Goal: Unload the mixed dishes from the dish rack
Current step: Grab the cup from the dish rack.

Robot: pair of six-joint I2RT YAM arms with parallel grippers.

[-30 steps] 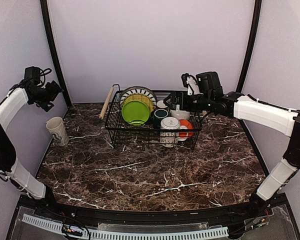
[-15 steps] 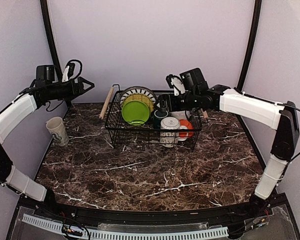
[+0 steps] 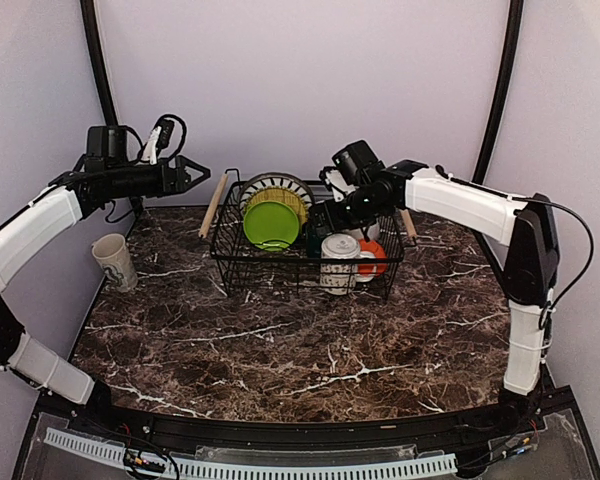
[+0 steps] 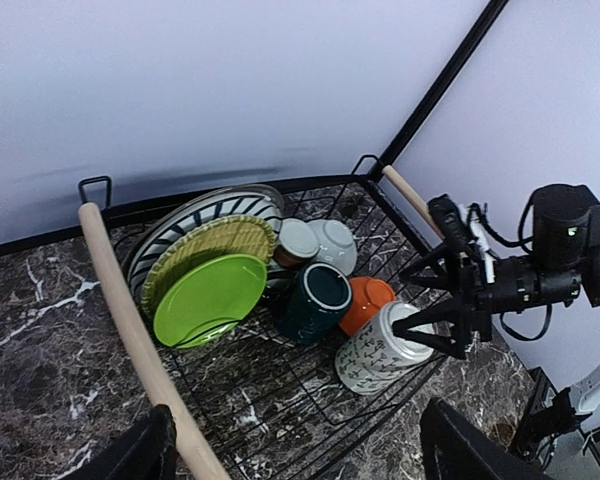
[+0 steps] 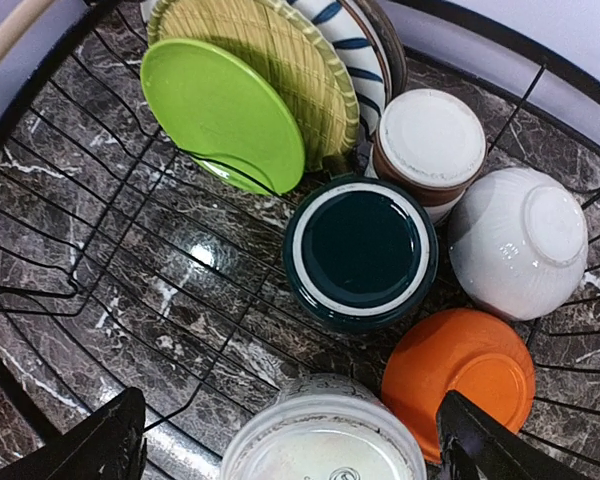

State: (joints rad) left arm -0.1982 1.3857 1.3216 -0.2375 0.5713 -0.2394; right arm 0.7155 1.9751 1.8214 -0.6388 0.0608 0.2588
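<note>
The black wire dish rack stands at the back of the table. It holds a lime-green plate, a yellow plate, a striped plate, a dark green mug, an orange bowl, a white bowl, an upturned cup and a pale patterned mug. My right gripper is open, and its fingertips are still above the patterned mug. My left gripper is open and empty, in the air left of the rack.
A pale mug stands on the marble table at the far left. The rack's wooden handles run along its short sides. Black frame poles and purple walls close in the back and sides.
My left arm has swung from the far left wall toward the rack. My right gripper has moved left and down over the rack, above the patterned mug.
</note>
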